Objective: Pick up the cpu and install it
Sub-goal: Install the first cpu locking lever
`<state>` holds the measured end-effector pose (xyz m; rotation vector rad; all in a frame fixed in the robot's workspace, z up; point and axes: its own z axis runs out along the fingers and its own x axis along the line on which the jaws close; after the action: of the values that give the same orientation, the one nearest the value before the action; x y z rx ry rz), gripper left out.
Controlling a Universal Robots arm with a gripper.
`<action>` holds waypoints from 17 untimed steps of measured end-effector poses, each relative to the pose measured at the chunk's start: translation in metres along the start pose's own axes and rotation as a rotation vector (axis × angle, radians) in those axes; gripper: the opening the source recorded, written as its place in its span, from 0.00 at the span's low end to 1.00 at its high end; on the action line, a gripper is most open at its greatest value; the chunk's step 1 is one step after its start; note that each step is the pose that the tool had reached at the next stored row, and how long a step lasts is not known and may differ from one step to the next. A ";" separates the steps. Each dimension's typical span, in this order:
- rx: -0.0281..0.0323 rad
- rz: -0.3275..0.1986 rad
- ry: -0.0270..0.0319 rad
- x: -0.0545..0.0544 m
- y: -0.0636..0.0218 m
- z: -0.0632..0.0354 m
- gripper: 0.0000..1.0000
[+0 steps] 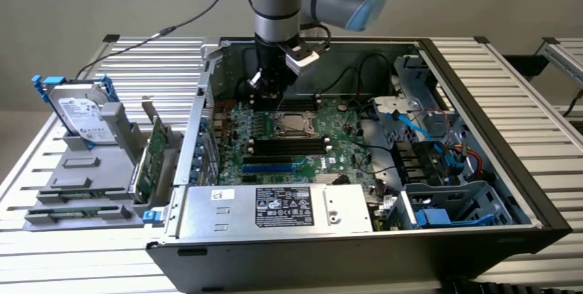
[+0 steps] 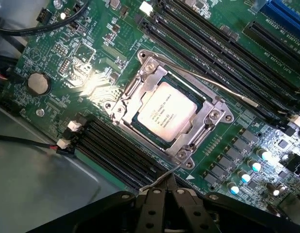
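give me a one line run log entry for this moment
gripper: shut, empty | cpu: seated in socket | socket frame: closed over cpu

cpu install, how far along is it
Done: the cpu already sits in its socket on the motherboard. In hand: nothing of the cpu; the gripper is shut, at a thin lever wire beside the socket. Left: a second lever wire lies across the socket's far side; whether it is latched is unclear.

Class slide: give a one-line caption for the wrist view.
The cpu sits in its socket frame on the green motherboard, with the shut gripper close above a thin wire lever.
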<state>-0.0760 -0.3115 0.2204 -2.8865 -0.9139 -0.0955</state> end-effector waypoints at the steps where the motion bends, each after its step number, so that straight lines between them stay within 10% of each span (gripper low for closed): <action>1: -0.0005 0.000 0.0000 0.000 -0.0003 -0.0041 0.11; 17: -0.0054 0.026 0.0052 -0.004 -0.0006 -0.0083 0.11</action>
<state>-0.0798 -0.3143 0.2284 -2.9008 -0.8762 -0.1034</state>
